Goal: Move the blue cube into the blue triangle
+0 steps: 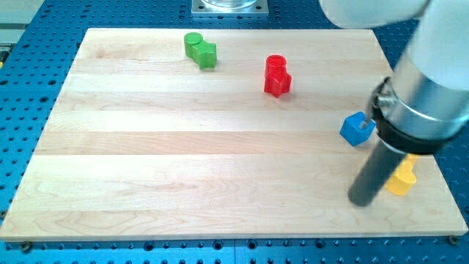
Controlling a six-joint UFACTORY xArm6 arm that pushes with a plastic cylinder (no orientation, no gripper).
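Observation:
The blue cube (357, 128) sits on the wooden board (183, 161) near the view's right edge. My tip (362, 200) rests on the board below the cube, a clear gap apart from it. The rod rises to the upper right and its grey body covers the board's right edge next to the cube. No blue triangle shows in the view; it may be hidden behind the arm.
A yellow block (401, 180), partly hidden by the rod, lies just right of my tip. A red cylinder (275, 64) touches a red star (278, 83) at top centre. A green cylinder (193, 42) touches a green star (207, 56) at top left.

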